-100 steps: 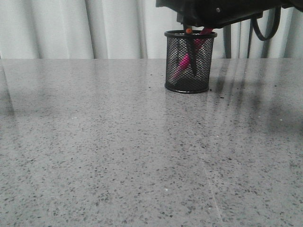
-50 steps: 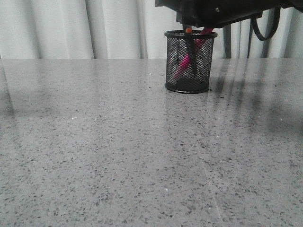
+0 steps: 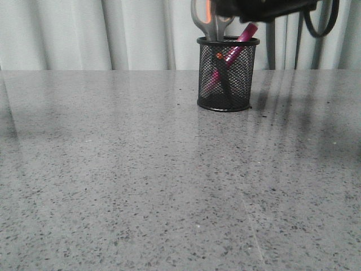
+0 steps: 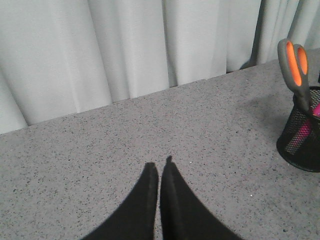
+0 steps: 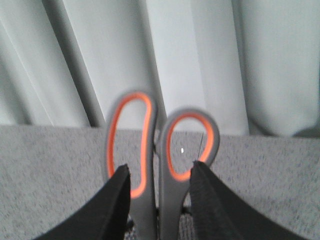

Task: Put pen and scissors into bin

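The bin (image 3: 228, 73) stands upright on the grey speckled surface (image 3: 141, 180), toward the far edge and somewhat right of centre, with pale curtains (image 3: 84, 34) hanging behind it. Both task items are inside it. The scissors (image 3: 212, 22) stand blades-down in the bin, their grey, orange-lined handles rising above the rim and the orange pivot dot showing through the mesh. The pen (image 3: 228, 56) leans at a slant inside, its upper end poking out over the rim toward the right and its lower end down toward the left.

The right gripper (image 5: 157, 182) is above the bin, its dark body at the top of the front view. In the right wrist view its jaws are spread apart, one finger on either outer side of the scissor handles; whether they touch the handles cannot be told.

The left gripper (image 4: 159, 172) hangs over bare surface well to the left of the bin. Its jaws are closed together, tips nearly touching, with nothing between them. From the left wrist view the bin sits at the far right edge of the picture.
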Robot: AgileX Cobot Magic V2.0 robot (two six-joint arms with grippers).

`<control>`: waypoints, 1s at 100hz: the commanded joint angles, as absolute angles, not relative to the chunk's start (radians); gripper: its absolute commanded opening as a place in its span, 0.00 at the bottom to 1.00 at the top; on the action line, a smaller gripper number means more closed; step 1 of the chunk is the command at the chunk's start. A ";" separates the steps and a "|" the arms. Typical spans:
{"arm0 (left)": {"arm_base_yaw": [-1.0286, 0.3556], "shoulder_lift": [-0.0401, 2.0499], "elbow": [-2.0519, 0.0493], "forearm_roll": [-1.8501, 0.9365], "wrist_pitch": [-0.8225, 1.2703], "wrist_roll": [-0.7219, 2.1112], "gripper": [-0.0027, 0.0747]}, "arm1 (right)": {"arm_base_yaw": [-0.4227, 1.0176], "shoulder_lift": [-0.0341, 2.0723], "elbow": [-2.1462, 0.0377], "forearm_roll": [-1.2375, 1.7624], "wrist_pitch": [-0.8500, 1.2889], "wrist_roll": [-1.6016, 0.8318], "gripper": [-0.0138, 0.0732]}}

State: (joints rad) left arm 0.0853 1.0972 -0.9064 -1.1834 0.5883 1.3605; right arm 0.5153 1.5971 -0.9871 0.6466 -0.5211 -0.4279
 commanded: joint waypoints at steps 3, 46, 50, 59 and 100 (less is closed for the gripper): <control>0.087 1.076 -0.932 -1.230 0.573 1.355 0.01 | 0.516 1.493 -1.010 0.618 -0.605 -0.500 0.45; 0.087 1.018 -0.931 -1.226 0.541 1.364 0.01 | 0.500 1.135 -0.855 0.618 -0.605 -0.721 0.07; 0.087 1.001 -0.922 -1.245 0.525 1.384 0.01 | 0.491 1.098 -0.820 0.618 -0.602 -0.721 0.07; 0.087 0.940 -0.875 -1.341 0.469 1.461 0.01 | 0.463 1.000 -0.738 0.618 -0.575 -0.721 0.07; 0.087 0.497 -0.486 -1.600 0.303 1.673 0.01 | 0.360 0.535 -0.333 0.618 -0.447 -0.721 0.07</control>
